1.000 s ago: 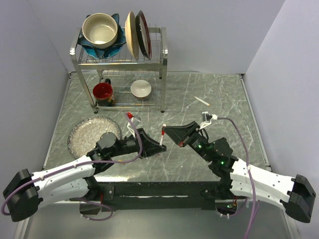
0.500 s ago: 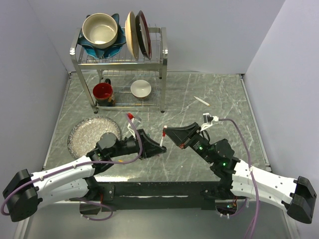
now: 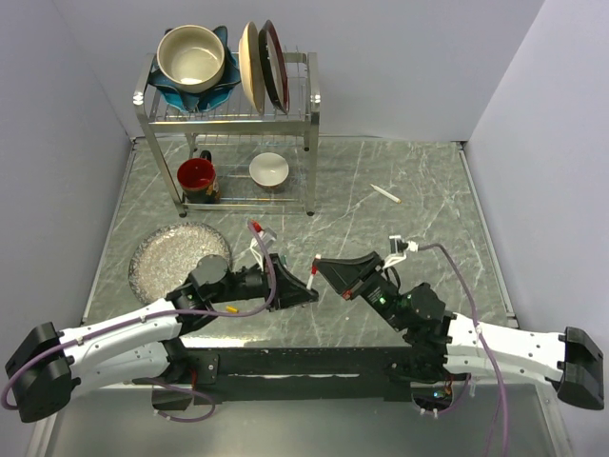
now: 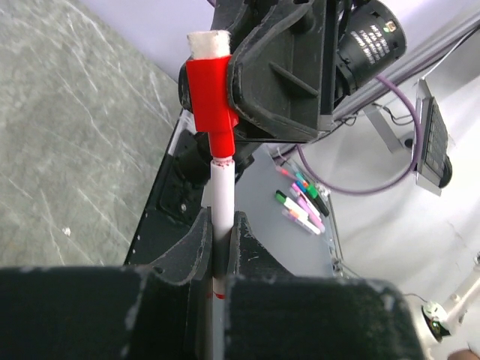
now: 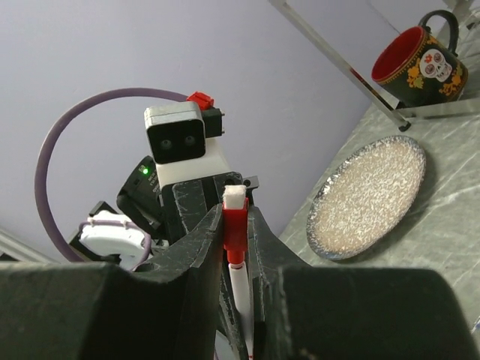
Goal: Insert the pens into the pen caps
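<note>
Showing the capping of one pen. Top external view: a slim white-barrelled marker pen (image 3: 312,273) is held off the grey marbled tabletop (image 3: 428,181) between the two arms. Its near barrel is pinched by the left gripper (image 3: 305,288), and a short red plastic cap (image 3: 315,256) at its far end is pinched by the right gripper (image 3: 321,264). The pen's long axis runs from one gripper's tips to the other's. A second white pen (image 3: 385,193) lies loose on the tabletop, well apart, on the right arm's side. Left wrist view: the left fingers (image 4: 184,244) are pressed together on the white barrel. The red cap (image 4: 210,90) is seen straight ahead of them, in line with the barrel and clamped in the right gripper's black jaws. The cap's narrow collar meets the barrel with no gap visible. Right wrist view: the right fingers (image 5: 202,240) are closed on the cap, and the barrel is seen leading down toward the bottom of the view. The coming move is judged to be a push along this shared axis. Whether the cap is fully seated cannot be told.
</note>
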### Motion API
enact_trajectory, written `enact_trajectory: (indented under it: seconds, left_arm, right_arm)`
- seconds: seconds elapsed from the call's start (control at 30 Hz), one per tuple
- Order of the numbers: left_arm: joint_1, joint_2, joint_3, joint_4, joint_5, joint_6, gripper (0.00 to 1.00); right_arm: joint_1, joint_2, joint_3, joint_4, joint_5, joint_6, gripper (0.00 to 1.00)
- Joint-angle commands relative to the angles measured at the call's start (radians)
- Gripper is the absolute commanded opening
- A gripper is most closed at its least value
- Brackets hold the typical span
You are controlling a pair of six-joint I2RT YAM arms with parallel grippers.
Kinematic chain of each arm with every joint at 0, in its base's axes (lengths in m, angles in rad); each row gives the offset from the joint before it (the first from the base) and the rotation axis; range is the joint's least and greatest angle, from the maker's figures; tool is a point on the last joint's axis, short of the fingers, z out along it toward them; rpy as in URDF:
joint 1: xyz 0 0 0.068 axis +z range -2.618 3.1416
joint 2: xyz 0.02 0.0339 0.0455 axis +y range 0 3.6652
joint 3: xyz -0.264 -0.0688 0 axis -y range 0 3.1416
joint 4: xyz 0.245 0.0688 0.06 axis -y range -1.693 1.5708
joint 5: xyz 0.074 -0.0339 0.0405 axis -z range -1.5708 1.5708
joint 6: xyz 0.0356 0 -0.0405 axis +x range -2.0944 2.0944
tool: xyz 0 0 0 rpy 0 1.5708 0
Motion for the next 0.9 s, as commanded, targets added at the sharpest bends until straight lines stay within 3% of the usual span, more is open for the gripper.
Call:
enact_trajectory:
  seconds: [0.0, 0.23, 0.5, 0.67, 0.87]
  left_arm:
    - [0.019, -0.006, 0.047, 0.072, -0.146, 0.024, 0.01]
    - [0.036, -0.014, 0.077, 0.007, -0.169, 0.056, 0.01]
    - [0.140, 0.000, 0.091, 0.033, -0.117, -0.026, 0.01]
    - [0.214, -0.017, 0.097, 0.041, -0.087, -0.061, 0.01]
    - [0.226, 0.011, 0.084, 0.078, -0.065, -0.102, 0.01]
  right_arm:
    - [0.172, 0.054, -0.023, -0.075, 0.026, -0.006, 0.00]
    - [0.324, 0.140, -0.021, -0.090, 0.120, 0.005, 0.00]
    - [0.495, 0.257, 0.031, -0.141, 0.329, 0.006, 0.00]
    - [0.537, 0.324, 0.046, -0.110, 0.337, 0.025, 0.00]
    - [0.545, 0.423, 0.095, -0.033, 0.265, 0.019, 0.00]
